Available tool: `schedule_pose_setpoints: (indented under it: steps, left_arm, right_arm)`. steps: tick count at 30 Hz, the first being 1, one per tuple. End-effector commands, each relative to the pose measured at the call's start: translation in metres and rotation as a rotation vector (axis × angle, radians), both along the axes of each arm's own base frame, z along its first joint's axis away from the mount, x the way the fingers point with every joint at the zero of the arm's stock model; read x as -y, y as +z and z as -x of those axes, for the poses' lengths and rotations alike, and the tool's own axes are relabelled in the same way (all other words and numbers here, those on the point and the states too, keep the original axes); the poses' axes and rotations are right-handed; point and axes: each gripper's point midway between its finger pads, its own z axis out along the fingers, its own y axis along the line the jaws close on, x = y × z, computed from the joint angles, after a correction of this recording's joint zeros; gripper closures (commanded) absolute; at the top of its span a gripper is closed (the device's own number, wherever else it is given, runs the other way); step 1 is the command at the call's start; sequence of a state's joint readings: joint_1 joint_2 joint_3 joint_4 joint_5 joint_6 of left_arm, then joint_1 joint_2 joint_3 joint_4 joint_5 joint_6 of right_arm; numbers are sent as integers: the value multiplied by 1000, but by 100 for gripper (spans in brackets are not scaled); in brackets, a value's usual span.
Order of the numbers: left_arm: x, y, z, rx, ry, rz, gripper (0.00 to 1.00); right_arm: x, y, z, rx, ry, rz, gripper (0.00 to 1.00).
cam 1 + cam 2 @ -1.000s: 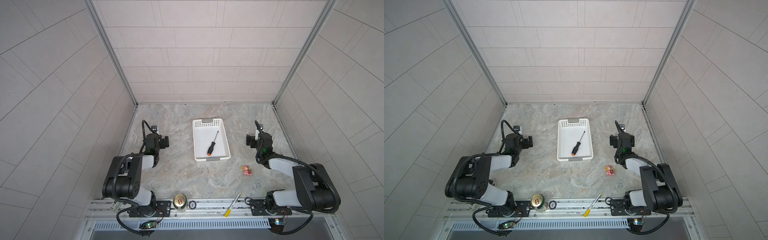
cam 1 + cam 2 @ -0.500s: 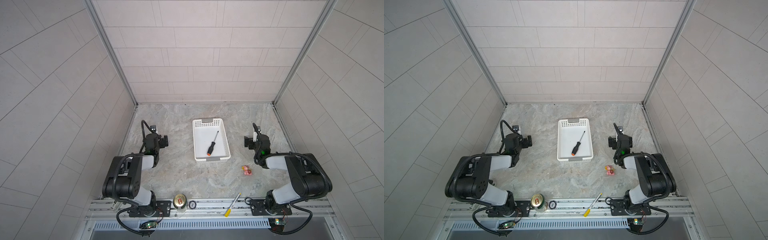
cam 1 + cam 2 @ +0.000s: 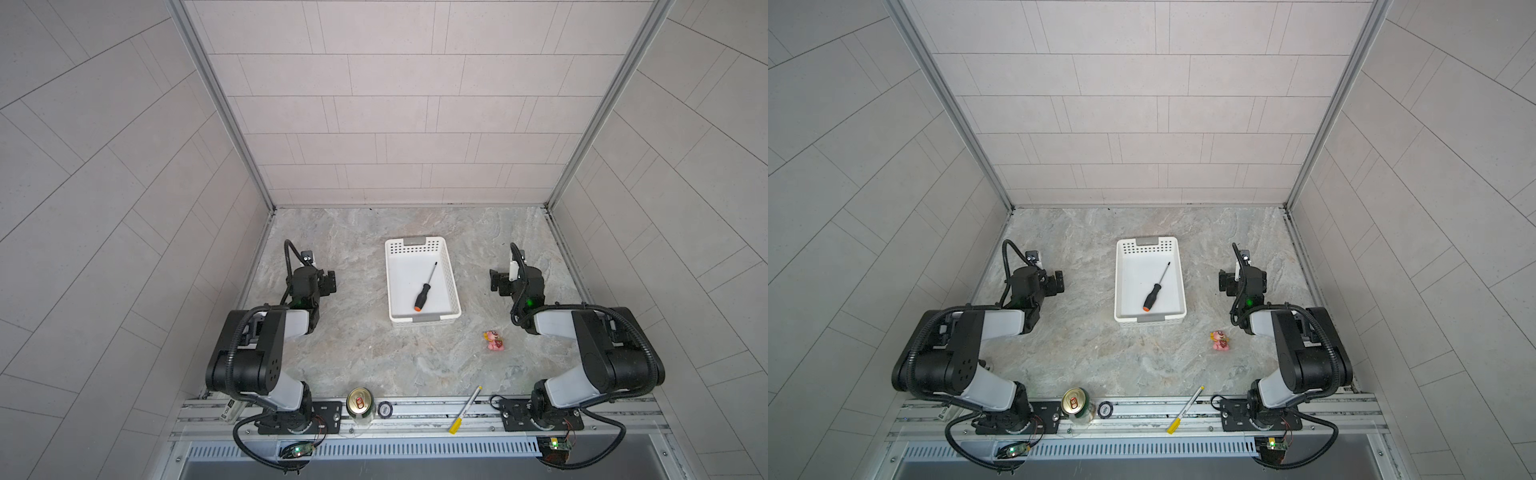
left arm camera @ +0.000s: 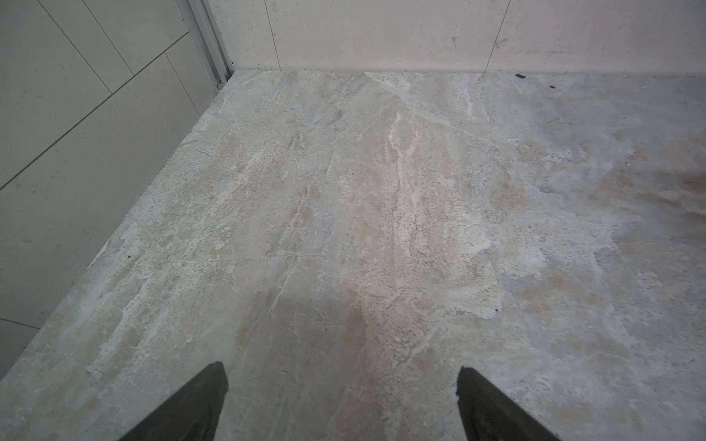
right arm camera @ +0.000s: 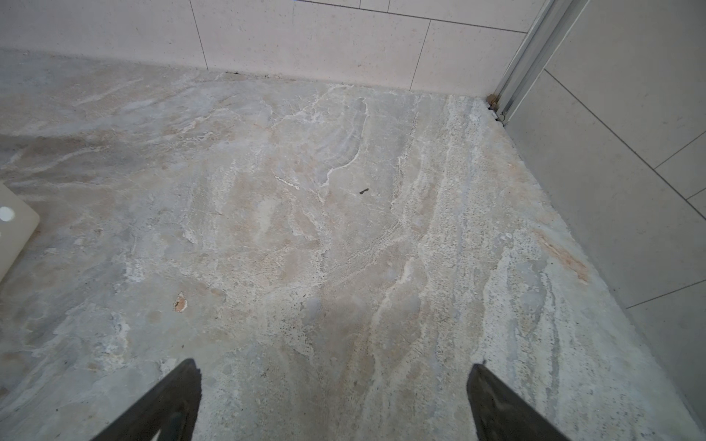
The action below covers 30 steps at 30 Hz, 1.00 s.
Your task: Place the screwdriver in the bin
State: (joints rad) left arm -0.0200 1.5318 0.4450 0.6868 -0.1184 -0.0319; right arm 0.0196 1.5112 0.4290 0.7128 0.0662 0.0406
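Observation:
The screwdriver [image 3: 424, 291] [image 3: 1155, 291], with a black handle and orange butt, lies slantwise on the floor of the white bin [image 3: 415, 246] [image 3: 1148, 247] in both top views. Nothing touches it. My left gripper [image 3: 330, 282] [image 3: 1059, 282] hovers low over the stone surface well to the left of the bin. Its fingers stand wide apart in the left wrist view, and the left gripper [image 4: 342, 372] is open and empty. My right gripper [image 3: 494, 284] [image 3: 1223, 284] sits to the right of the bin. It is open and empty too [image 5: 332, 366]. A corner of the bin [image 5: 11, 225] shows in the right wrist view.
A small pink toy [image 3: 493, 340] [image 3: 1220, 340] lies on the stone near the right arm. On the front rail stand a drink can [image 3: 360, 405] and a round black cap [image 3: 384, 409]. A silver pen with a yellow cap [image 3: 465, 409] rests there too. Tiled walls close three sides.
The right arm has folded back toward its base and its gripper has shifted slightly left. The left arm and the screwdriver have not moved.

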Motion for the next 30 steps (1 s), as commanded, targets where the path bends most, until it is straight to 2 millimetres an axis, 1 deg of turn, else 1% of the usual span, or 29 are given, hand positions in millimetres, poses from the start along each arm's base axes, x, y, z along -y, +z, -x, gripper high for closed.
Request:
schedule_pose_setpoints:
  steps: [1,30]
  left_arm:
    - [0,9,-5,24,5,-14,0]
    - [2,8,-6,21,-6,-9,0]
  right_arm:
    - [2,4,-1,12,-17,9,0]
    - [0,4,-2,6,-16,23,0]
